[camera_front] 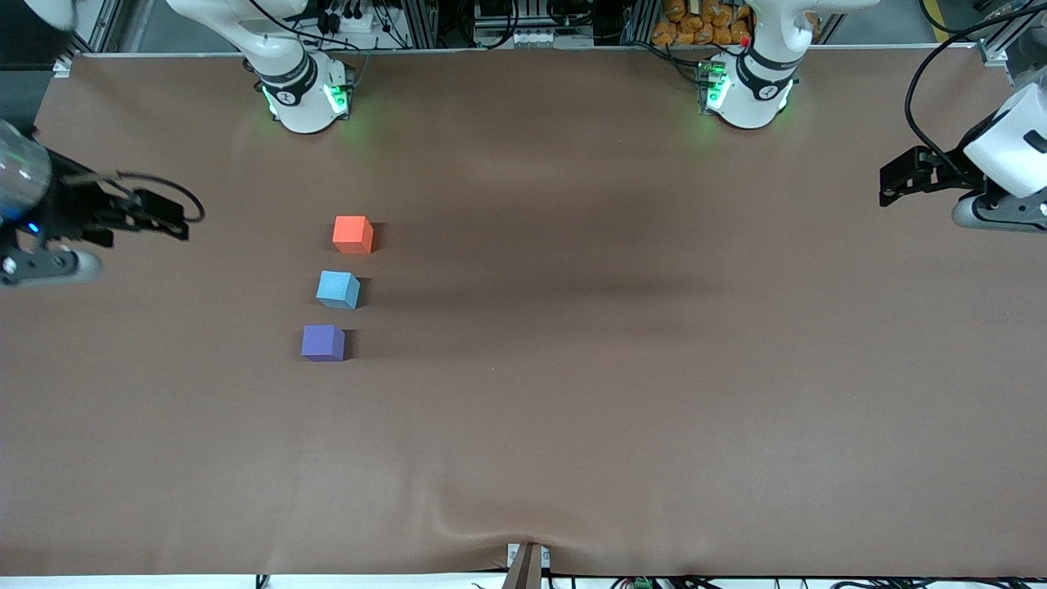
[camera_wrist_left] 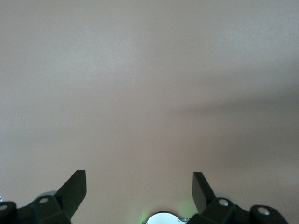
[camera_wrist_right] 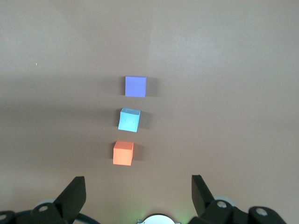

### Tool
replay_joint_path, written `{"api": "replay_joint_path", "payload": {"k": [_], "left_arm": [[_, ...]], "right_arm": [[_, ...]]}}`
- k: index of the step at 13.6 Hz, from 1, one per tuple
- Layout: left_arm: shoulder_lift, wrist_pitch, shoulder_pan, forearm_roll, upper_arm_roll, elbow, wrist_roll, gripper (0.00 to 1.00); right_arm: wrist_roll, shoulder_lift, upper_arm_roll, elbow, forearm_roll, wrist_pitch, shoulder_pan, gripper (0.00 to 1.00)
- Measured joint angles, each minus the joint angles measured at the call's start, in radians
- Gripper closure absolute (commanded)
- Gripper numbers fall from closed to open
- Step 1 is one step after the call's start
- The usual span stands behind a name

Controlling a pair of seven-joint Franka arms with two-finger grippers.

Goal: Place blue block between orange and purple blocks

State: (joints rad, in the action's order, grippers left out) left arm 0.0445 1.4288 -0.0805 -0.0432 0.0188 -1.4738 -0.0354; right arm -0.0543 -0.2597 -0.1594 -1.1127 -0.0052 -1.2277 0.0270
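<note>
Blue block sits between orange block and purple block; both claws apart

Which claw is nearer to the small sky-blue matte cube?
The right claw, open, hangs at the right arm's table end, nearer to the small sky-blue matte cube. The left claw, open, waits at the left arm's end.

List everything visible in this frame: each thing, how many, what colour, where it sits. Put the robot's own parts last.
orange block: one, orange-red, on the table, farthest of the three from the front camera.
blue block: one, light sky-blue, between the other two, apart from both.
purple block: one, violet-purple, nearest the front camera.
table: one, brown cover.
right gripper: one, black, open, over the right arm's end of the table, holding nothing.
left gripper: one, black, open, over the left arm's end, holding nothing.
</note>
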Motion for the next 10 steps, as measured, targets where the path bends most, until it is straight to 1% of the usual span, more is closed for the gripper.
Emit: {"api": "replay_joint_path", "payload": {"k": [1,3,4,5,6,8,9,10], "left_arm": [[0.003,0.002,0.002,0.000,-0.001,0.000,0.000,0.00],[0.006,0.005,0.004,0.000,-0.004,0.000,0.000,0.00],[0.007,0.006,0.004,0.000,-0.004,0.000,0.000,0.00],[0.007,0.006,0.004,0.000,-0.005,0.000,0.000,0.00],[0.007,0.007,0.004,0.000,-0.005,0.000,0.001,0.00],[0.007,0.012,0.003,0.000,-0.004,0.000,0.002,0.00],[0.007,0.015,0.003,0.000,-0.004,0.000,0.002,0.00],[0.007,0.017,0.003,0.000,-0.004,0.000,0.002,0.00]], "right_arm": [[0.000,0.016,-0.007,0.003,0.000,0.022,0.022,0.00],[0.000,0.063,0.007,0.000,0.001,0.042,0.045,0.00],[0.000,0.092,0.025,-0.020,0.003,0.039,0.046,0.00],[0.000,0.126,0.037,-0.062,0.004,0.015,0.046,0.00],[0.000,0.171,0.044,-0.134,0.004,-0.044,0.045,0.00],[0.000,0.282,0.047,-0.331,0.005,-0.183,0.043,0.00],[0.000,0.326,0.048,-0.403,0.004,-0.217,0.043,0.00],[0.000,0.356,0.051,-0.446,0.004,-0.233,0.043,0.00]]}}
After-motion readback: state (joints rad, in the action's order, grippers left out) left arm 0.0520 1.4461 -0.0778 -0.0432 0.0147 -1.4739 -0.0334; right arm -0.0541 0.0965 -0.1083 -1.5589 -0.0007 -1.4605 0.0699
